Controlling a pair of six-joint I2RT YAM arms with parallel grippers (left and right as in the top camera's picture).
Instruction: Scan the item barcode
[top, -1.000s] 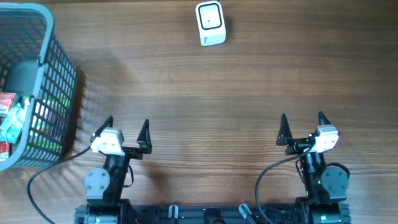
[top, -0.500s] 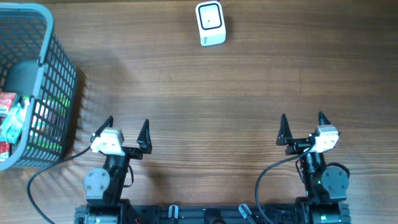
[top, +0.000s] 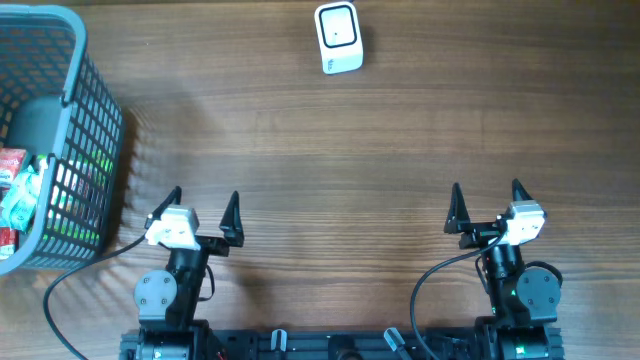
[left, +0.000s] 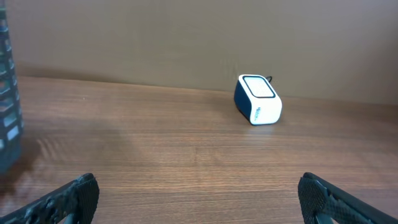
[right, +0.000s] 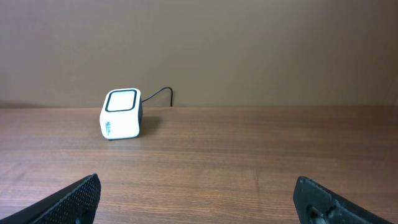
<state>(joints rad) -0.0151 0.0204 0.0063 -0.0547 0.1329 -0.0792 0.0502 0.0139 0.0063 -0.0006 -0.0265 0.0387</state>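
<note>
Overhead: my left claw (top: 205, 193) and right claw (top: 486, 186) sit at the near edge of the table (top: 330, 150), both spread wide and empty. The scanner (top: 338, 37) stands at the far edge. Packaged items (top: 12, 190) lie in the grey basket (top: 95, 120), far left.

Left wrist: scanner ahead to the right, basket wall at the left edge.

Right wrist: scanner ahead to the left.

Nothing is picked up yet. I judge my left claw must first reach into the basket.

White scanner (right: 122, 114) on table (right: 249, 162) — gripper (right: 199, 199) wide.
</note>
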